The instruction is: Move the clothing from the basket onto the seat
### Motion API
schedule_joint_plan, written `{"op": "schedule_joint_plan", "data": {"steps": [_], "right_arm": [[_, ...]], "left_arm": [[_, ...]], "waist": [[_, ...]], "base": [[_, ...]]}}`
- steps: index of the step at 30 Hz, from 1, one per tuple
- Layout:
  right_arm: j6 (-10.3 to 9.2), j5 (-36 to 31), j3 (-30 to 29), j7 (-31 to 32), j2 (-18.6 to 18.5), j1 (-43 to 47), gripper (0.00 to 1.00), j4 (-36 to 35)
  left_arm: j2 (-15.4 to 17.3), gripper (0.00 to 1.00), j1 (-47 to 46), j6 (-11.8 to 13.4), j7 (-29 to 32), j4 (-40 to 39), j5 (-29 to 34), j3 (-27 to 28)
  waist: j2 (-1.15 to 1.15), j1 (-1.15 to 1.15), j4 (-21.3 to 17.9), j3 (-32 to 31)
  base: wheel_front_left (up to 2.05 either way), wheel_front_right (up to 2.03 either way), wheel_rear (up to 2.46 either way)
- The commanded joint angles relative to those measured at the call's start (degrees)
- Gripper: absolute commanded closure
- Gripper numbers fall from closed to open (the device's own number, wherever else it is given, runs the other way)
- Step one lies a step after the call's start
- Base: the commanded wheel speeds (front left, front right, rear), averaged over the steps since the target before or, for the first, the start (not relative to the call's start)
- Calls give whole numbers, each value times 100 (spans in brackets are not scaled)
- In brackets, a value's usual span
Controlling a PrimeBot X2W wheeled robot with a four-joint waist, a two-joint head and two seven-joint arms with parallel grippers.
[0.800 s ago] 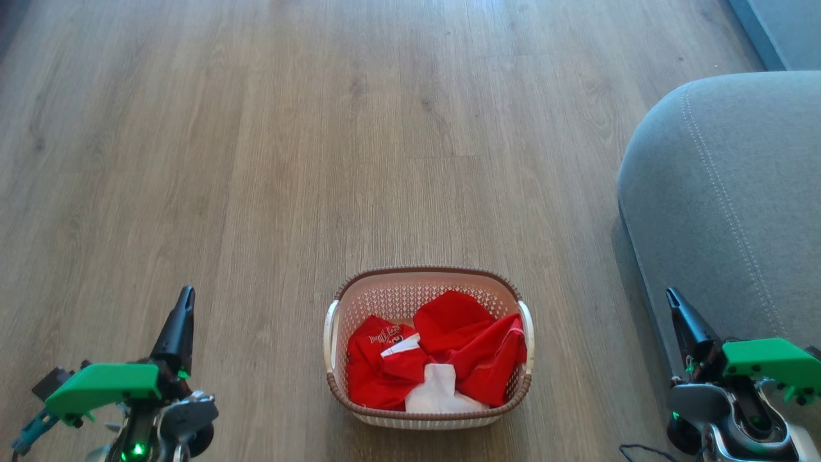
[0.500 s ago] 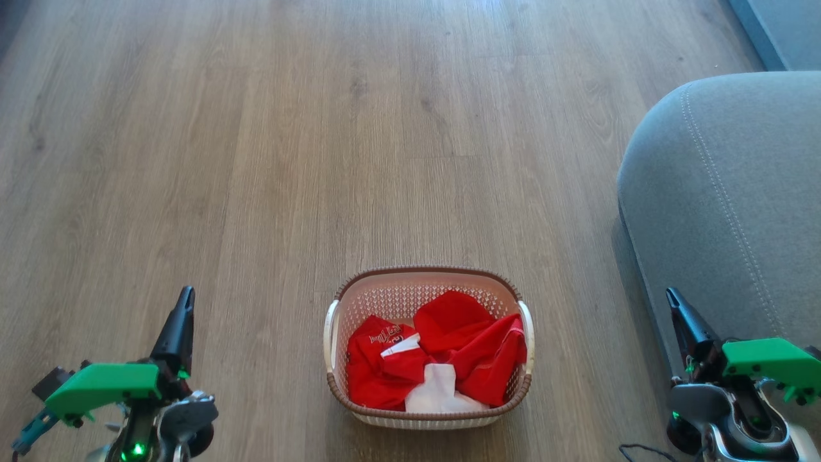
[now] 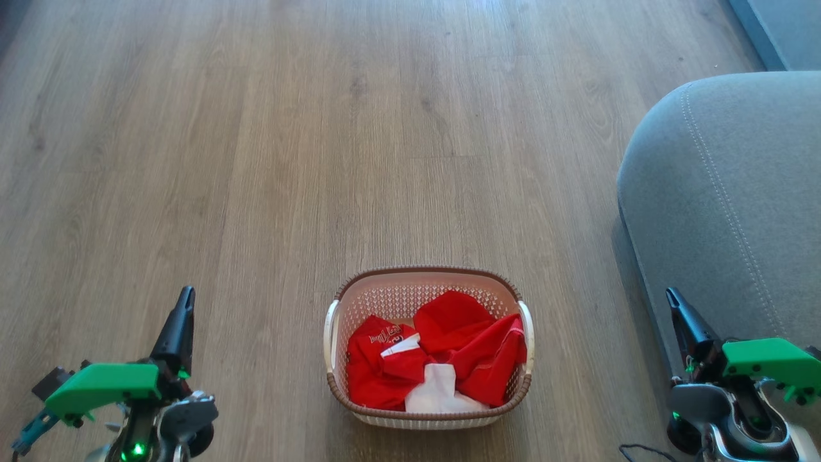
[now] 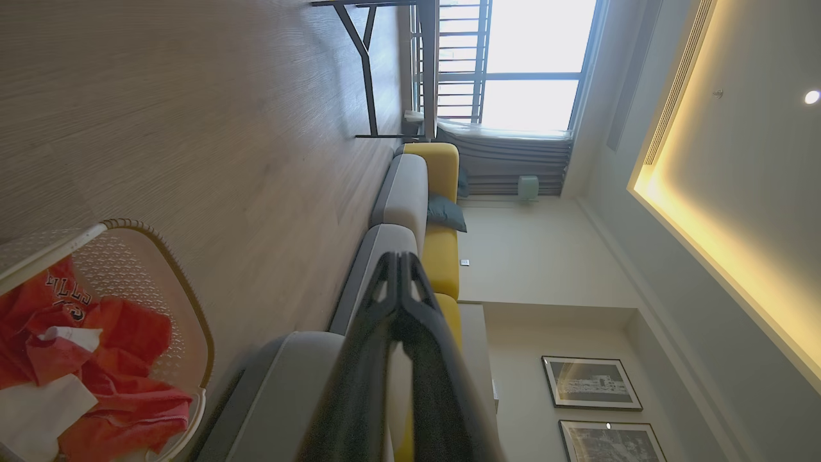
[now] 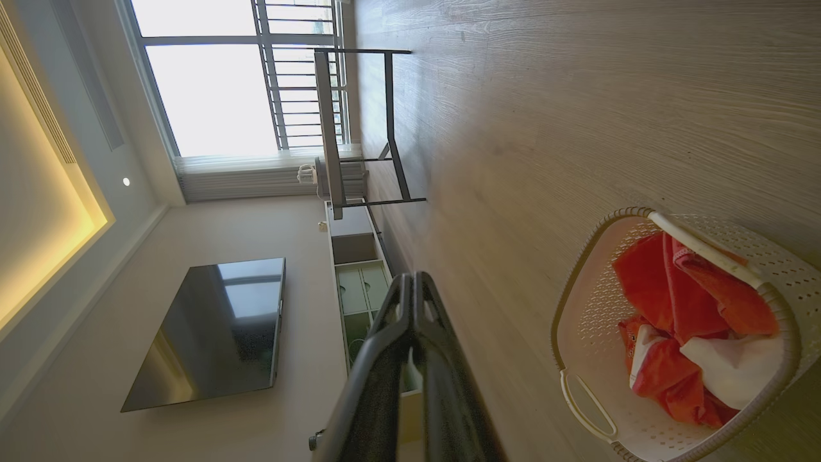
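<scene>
Both jaws pressed together, clothing point(image 3: 468, 340) in basket point(image 3: 423, 269), television point(image 5: 205, 330) in right wrist view, prints point(image 4: 590, 383) in left

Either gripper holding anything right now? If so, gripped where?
Nothing held. Left gripper and right gripper are shut on air; clothing lies in the basket.

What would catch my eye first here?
The bright red clothes heaped in a cream basket on the wood floor, low in the middle of the head view. A big grey seat looms at the right, and the shut left pincer and right pincer point up from the lower corners.
</scene>
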Motion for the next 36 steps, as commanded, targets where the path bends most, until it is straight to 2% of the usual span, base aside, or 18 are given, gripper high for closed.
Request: {"op": "schedule_joint_plan", "data": {"steps": [1, 36], "right_arm": [[41, -14, 101, 41, -44, -139, 100, -232], [41, -14, 101, 41, -44, -139, 100, -232]], "left_arm": [[28, 100, -319, -39, 22, -197, -25, 203], [28, 100, -319, -39, 22, -197, -25, 203]], "waist": [[0, 0, 0, 0], [0, 0, 0, 0]], "base": [[0, 0, 0], [0, 0, 0]]}}
